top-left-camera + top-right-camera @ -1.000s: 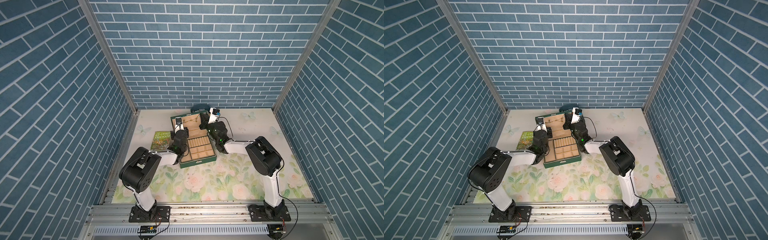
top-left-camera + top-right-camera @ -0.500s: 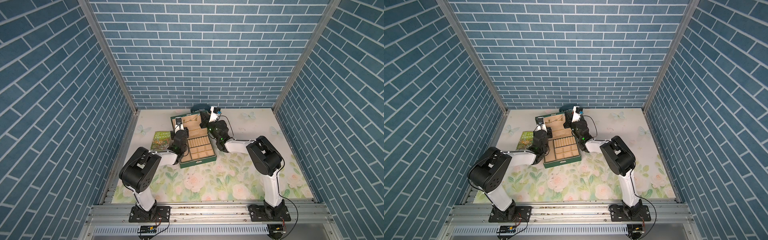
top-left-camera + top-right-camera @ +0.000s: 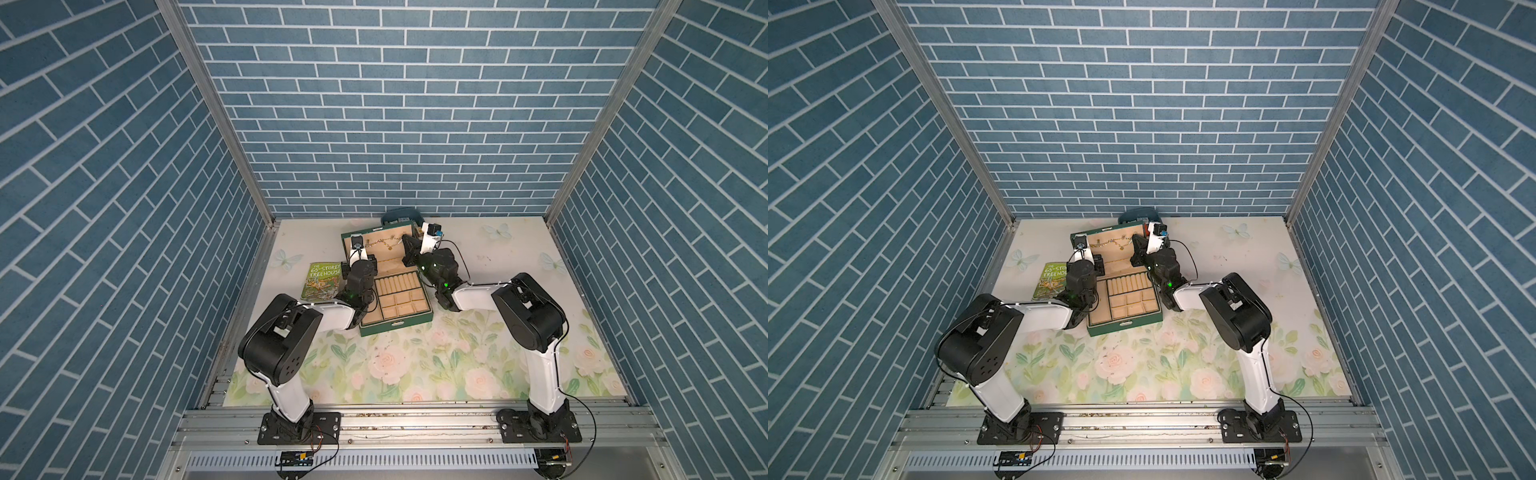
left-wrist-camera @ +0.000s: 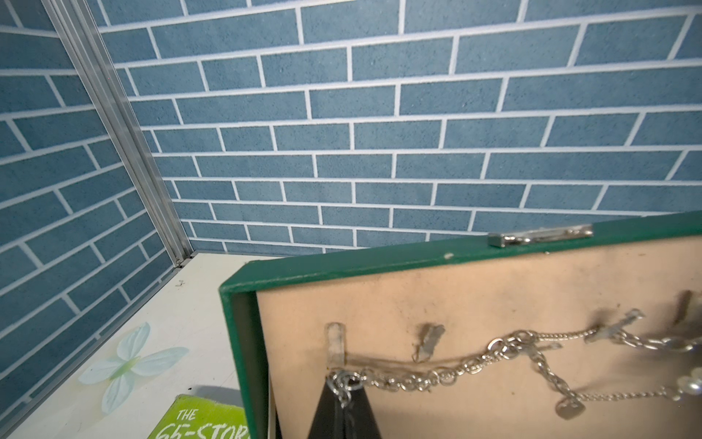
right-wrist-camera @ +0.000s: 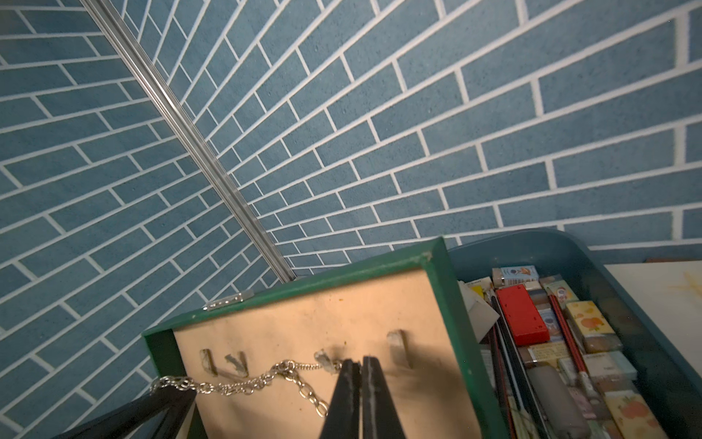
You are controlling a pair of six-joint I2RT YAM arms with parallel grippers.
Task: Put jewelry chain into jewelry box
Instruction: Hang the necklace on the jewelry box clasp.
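Observation:
The dark green jewelry box [image 3: 395,326] [image 3: 1124,328] stands open, its lid [image 4: 380,266] [image 5: 304,327] upright. The jewelry chain [image 4: 437,376] [image 5: 243,385] [image 3: 384,243] stretches across the lid's beige lining, just under its hooks [image 4: 336,342]. My left gripper [image 4: 343,384] [image 3: 365,246] is shut on the chain's ring end below the outermost hook. My right gripper [image 5: 359,361] [image 3: 405,242] is shut at the chain's other end, beside a hook [image 5: 397,346]. A short strand with a charm [image 4: 569,408] hangs loose from the chain.
A blue-grey tub [image 5: 551,247] [image 3: 401,215] of small items sits right behind the lid, against the back wall. A green paperback [image 3: 322,280] [image 4: 201,422] lies left of the box. Brick walls close in on three sides.
The right wrist has sunk a little. Both grippers stay shut on the chain ends.

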